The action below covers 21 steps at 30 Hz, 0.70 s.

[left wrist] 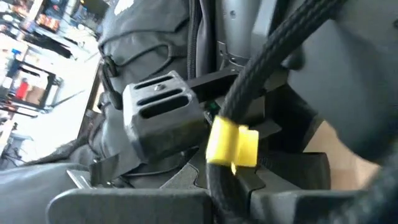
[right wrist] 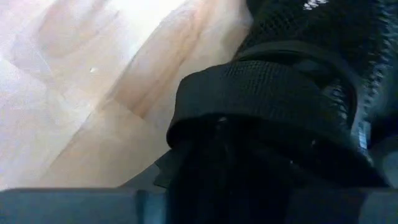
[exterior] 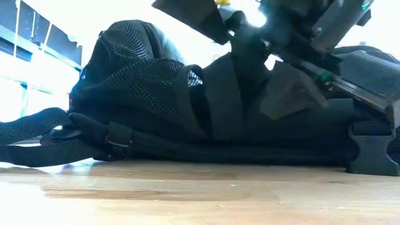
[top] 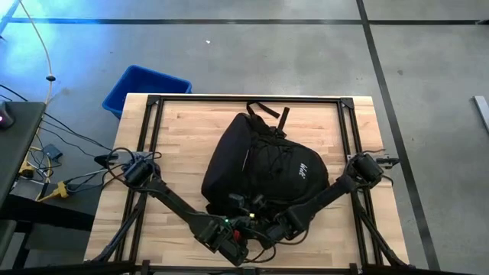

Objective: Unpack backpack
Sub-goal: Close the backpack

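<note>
- Backpack [top: 263, 164], the large soft black fabric one with straps and a small white logo, is lying flat in the middle of the pale wooden worktop [top: 183, 137], its long axis running from the near left to the far right, top loop handle pointing to the far edge.
- Both arms are meeting at the bag's near end: the left pincer [top: 229, 243] is sitting at the near edge just left of centre, fingers pressed fully together with nothing seen between them.
- The right pincer [top: 281, 228] is lying just beside it, against the bag's near end; its wrist view is showing black mesh and a webbing band right at the fingers, yet whether it is gripping the fabric I cannot tell.
- Judging by this, the right arm is the nearer one to the bag, which lies directly beyond it.
- Bare wood is lying open left and right of the bag; a blue plastic bin [top: 145, 88] is standing off the far-left corner.
</note>
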{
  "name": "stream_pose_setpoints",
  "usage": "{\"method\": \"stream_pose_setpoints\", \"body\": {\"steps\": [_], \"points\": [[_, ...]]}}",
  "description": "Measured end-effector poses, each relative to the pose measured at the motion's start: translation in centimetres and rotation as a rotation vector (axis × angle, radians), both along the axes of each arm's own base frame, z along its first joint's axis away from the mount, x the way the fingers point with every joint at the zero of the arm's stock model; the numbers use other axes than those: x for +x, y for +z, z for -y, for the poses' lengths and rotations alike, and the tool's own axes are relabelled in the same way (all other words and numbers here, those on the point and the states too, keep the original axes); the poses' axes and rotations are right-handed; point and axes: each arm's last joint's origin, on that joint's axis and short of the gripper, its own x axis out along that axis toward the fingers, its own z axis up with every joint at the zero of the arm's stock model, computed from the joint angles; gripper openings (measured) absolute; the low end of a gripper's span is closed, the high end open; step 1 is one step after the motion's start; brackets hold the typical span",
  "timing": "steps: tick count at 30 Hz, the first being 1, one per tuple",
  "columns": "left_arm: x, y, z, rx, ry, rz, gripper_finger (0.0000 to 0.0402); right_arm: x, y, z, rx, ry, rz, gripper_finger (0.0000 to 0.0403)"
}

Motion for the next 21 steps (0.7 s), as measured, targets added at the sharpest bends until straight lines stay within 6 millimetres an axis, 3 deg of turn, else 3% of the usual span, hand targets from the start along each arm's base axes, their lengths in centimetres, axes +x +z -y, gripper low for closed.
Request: {"method": "stream_pose_setpoints", "body": {"steps": [5,9,21], "points": [[-0.1,-0.2,-0.3,-0.034,0.024,-0.017,0.0000,0.0,0.1,-0.1,0.031,-0.050,0.026,0.0014],[-0.1,-0.7,-1.2,-0.027,0.046,-0.062,0.0000,-0.4,0.3,-0.8,0.055,-0.086,0.041,0.0006],[-1.9,-6.1,-5.4,-0.030,0.195,-0.241,0.0000,-3.3,1.5,-4.2,0.016,-0.114,0.026,0.0001]]}}
